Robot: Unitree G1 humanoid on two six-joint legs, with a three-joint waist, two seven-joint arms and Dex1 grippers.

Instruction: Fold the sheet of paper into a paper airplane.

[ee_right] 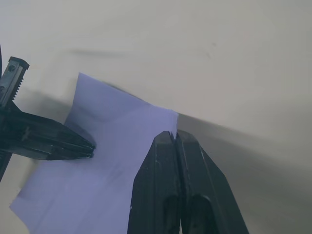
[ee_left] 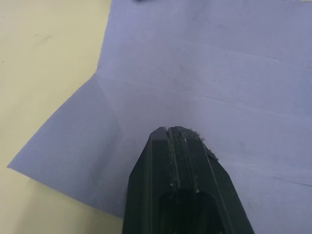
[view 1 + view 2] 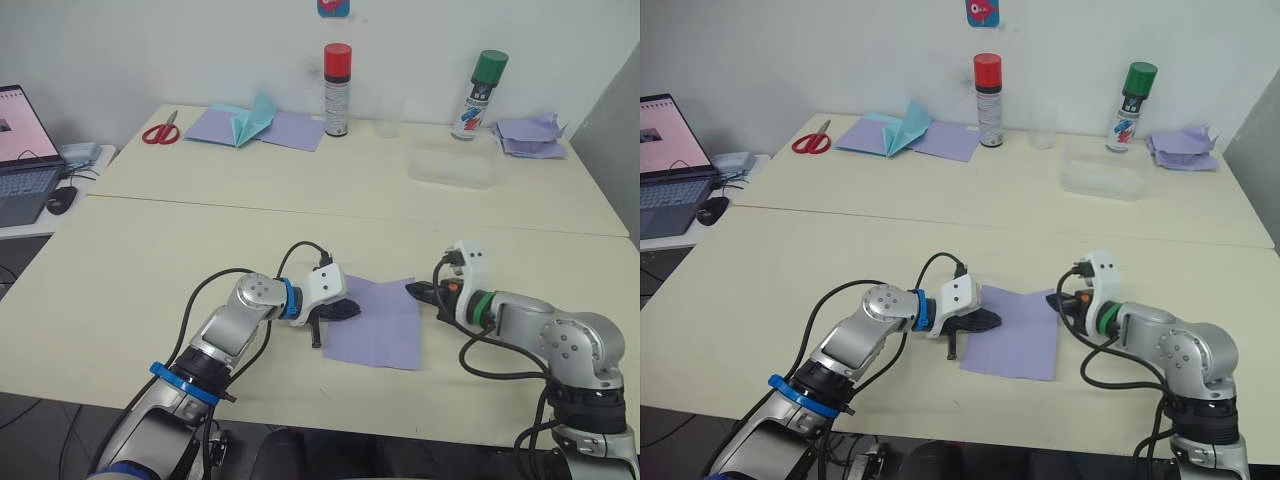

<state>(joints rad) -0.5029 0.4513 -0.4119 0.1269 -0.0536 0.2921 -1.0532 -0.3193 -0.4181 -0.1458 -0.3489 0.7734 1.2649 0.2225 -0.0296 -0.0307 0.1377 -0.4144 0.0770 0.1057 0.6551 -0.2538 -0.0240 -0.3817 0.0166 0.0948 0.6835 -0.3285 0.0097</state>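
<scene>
The sheet of paper [image 3: 375,322] lies flat on the near table, lavender, with faint crease lines visible in the left wrist view [image 2: 219,63]. My left gripper [image 3: 345,310] is shut, and its tips rest on the sheet's left part [image 2: 171,130]. My right gripper [image 3: 413,291] is shut too, with its tips at the sheet's far right corner [image 1: 175,134]. I cannot tell whether that corner is pinched. No paper airplane shape is formed.
On the far table stand red scissors [image 3: 160,131], purple sheets with a teal peaked piece [image 3: 255,122], a red-capped can [image 3: 337,90], a green-capped can [image 3: 478,95], a clear container [image 3: 452,163] and a heap of purple papers [image 3: 530,135]. A laptop [image 3: 20,150] sits at the left.
</scene>
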